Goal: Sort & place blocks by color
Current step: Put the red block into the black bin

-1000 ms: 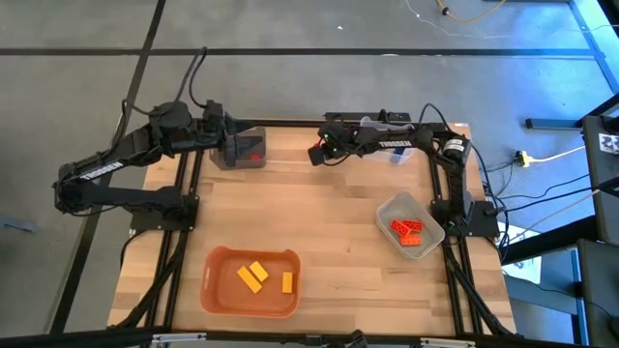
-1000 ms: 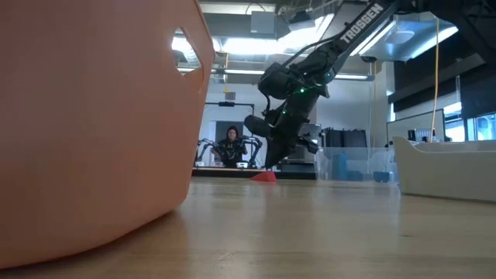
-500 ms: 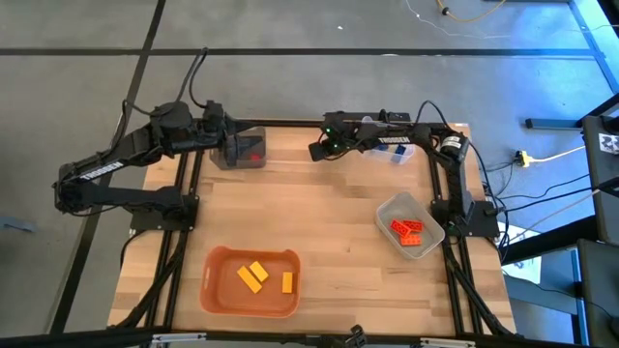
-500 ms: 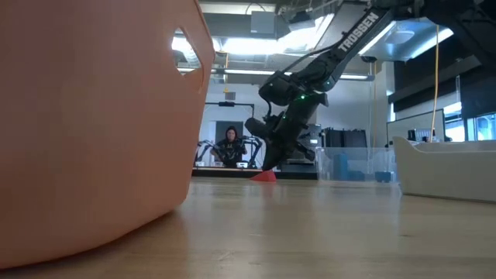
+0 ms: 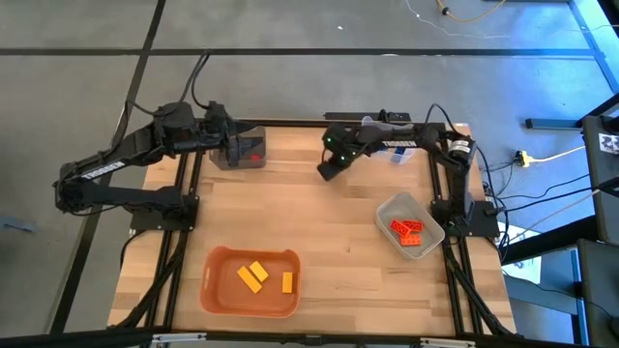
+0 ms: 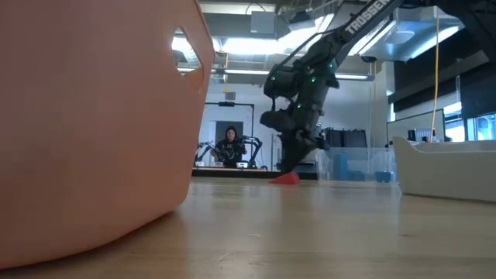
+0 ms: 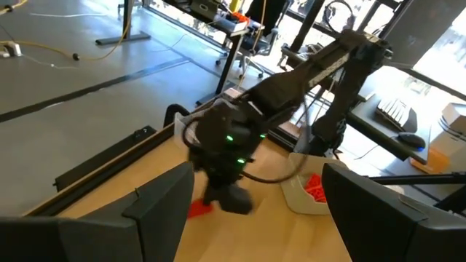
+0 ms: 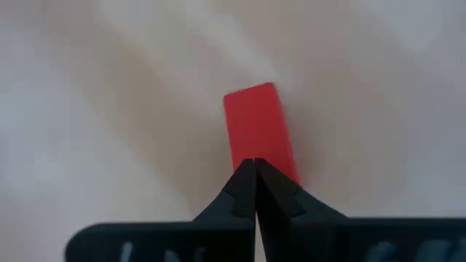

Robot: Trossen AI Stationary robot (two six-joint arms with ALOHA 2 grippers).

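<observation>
High view first: my right gripper is out over the far middle of the table, arm stretched across from the right side. Right wrist view shows its fingers pressed together, tips meeting with no gap, and a red block lying on the wood right at those tips. The tips touch the block's near end, but nothing is clamped between them, so I call it closed and empty. Low view agrees: that gripper points down, the red block on the tabletop at its tip.

Left gripper sits at the far left corner, over the dark bin. Its wrist view shows the two fingers spread wide with nothing between them, so open and empty. From there I can see the right arm beyond, and the red block beside its gripper. Something red shows inside that dark bin, but I cannot make out what.

Other blocks: two yellow ones plus an orange one lie in the orange bin at the near edge. Several red ones lie in the clear bin on the right.

A person sits in the room well behind the table.
</observation>
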